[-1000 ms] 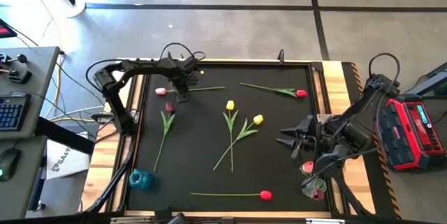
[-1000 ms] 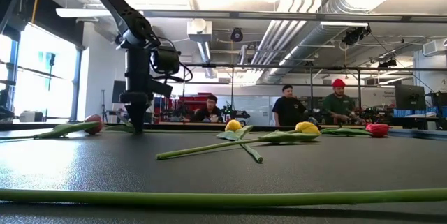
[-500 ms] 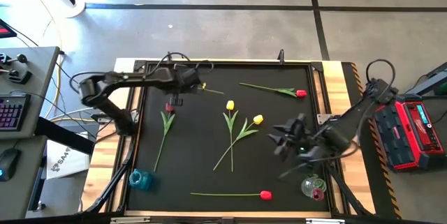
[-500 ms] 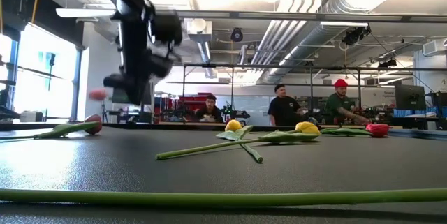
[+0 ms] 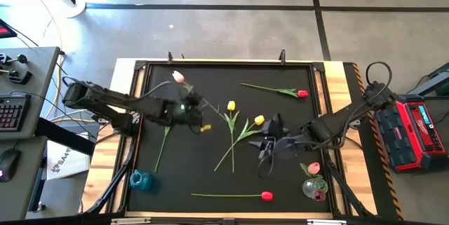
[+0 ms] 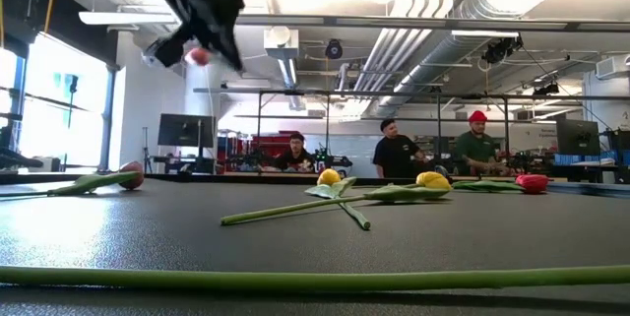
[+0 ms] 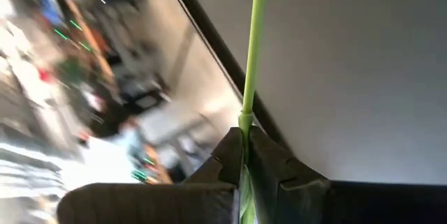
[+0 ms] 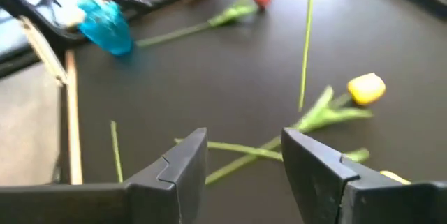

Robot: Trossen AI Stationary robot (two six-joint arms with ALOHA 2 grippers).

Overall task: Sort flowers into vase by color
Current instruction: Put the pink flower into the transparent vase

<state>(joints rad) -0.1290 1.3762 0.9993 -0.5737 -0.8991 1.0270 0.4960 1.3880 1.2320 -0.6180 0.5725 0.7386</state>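
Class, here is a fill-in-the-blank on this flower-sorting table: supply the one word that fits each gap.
1. The left gripper is shut on the stem of a ____ tulip, lifted off the mat.
2. The right gripper hangs with its fingers ____ near the two yellow tulips.
3. The blue vase holds ____ flowers.
4. The clear vase already holds a ____ tulip.

Missing words: pink; open; no; pink
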